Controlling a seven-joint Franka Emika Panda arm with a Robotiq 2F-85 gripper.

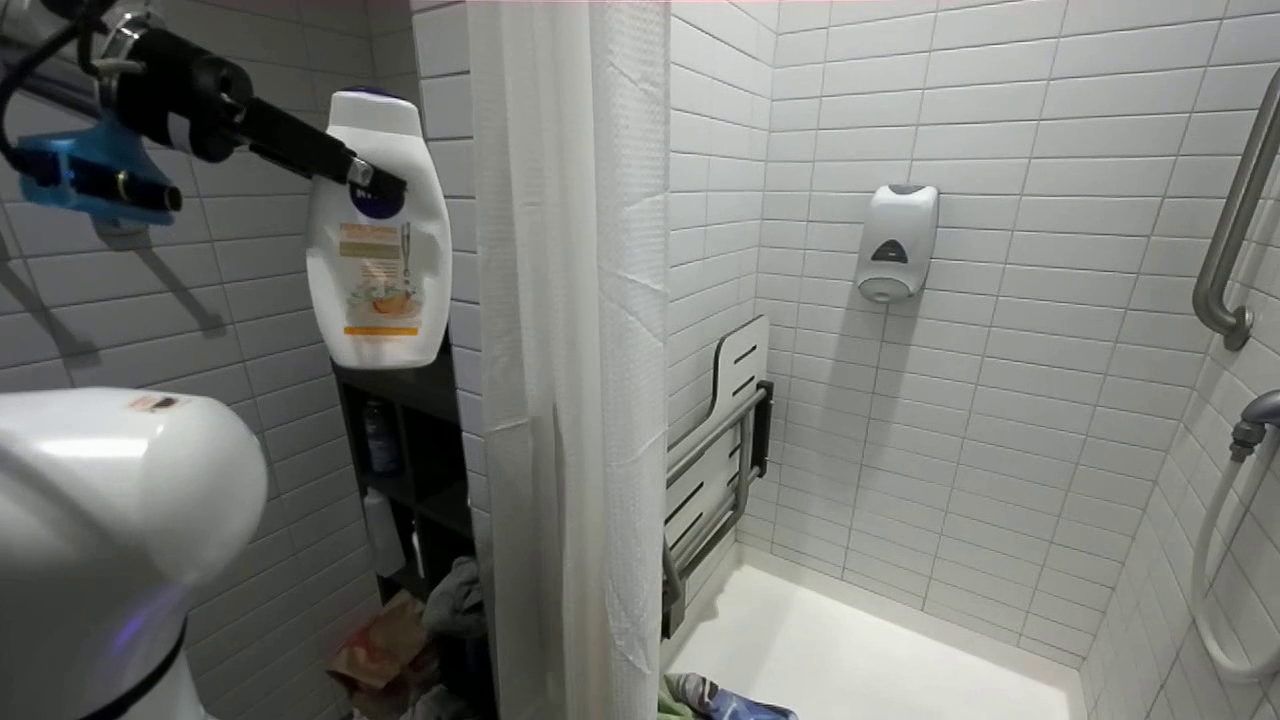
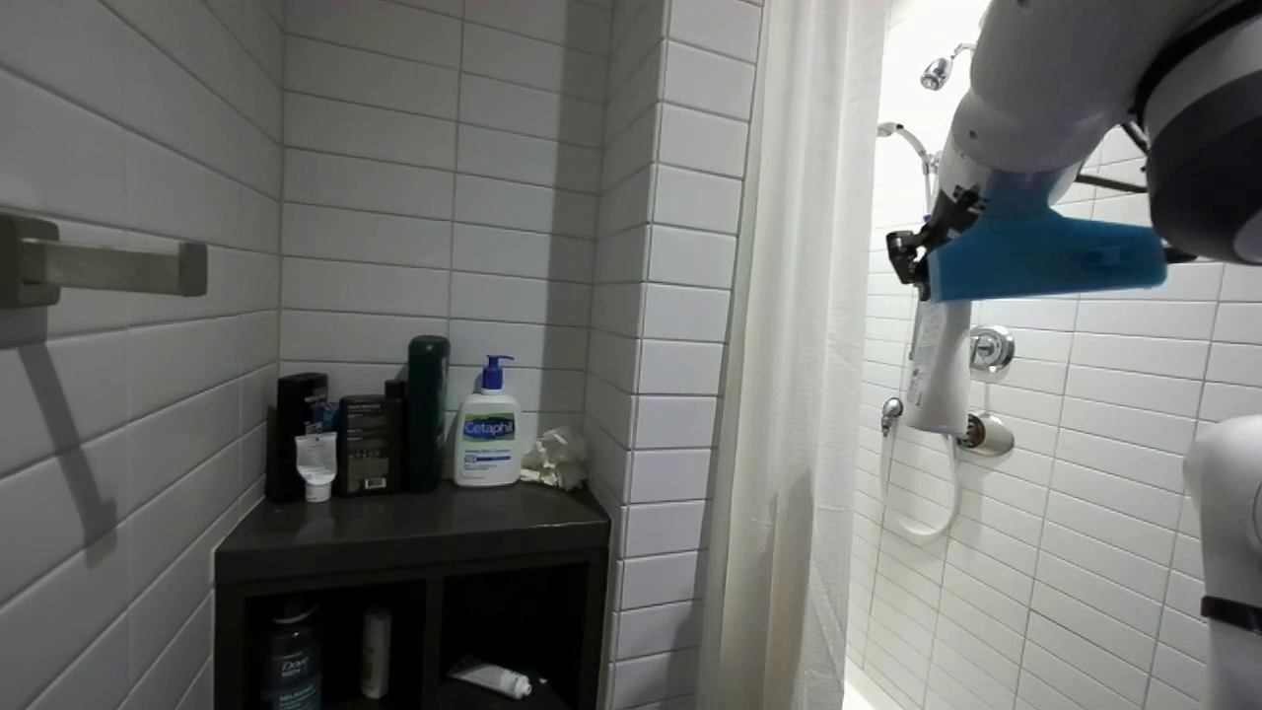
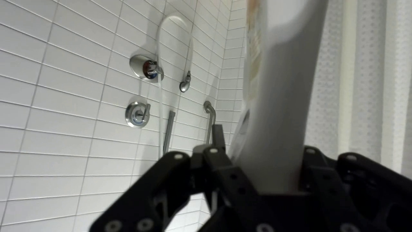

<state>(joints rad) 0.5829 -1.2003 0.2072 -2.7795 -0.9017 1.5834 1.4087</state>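
A white bottle [image 1: 425,270] with a round dark-blue logo and an orange-toned label hangs in the air, nearly upright, in an exterior view. My gripper [image 3: 262,145] is shut on this bottle near its capped end. One black finger [image 1: 375,182] lies across the front over the logo; the opposite finger is hidden behind the bottle there. From the wrist, the white bottle [image 3: 286,80] fills the space between both fingers and runs up out of the picture. Another exterior view shows the bottle [image 2: 944,370] below the blue wrist part, its upper portion covered by the gripper.
A white shower curtain [image 1: 560,350] hangs beside the bottle. A dark shelf [image 2: 414,532] carries a Cetaphil pump bottle [image 2: 488,439] and several toiletries. The shower holds a folded seat [image 1: 715,480], a soap dispenser [image 1: 898,240], a grab bar [image 1: 1230,230] and a valve handle [image 3: 137,114].
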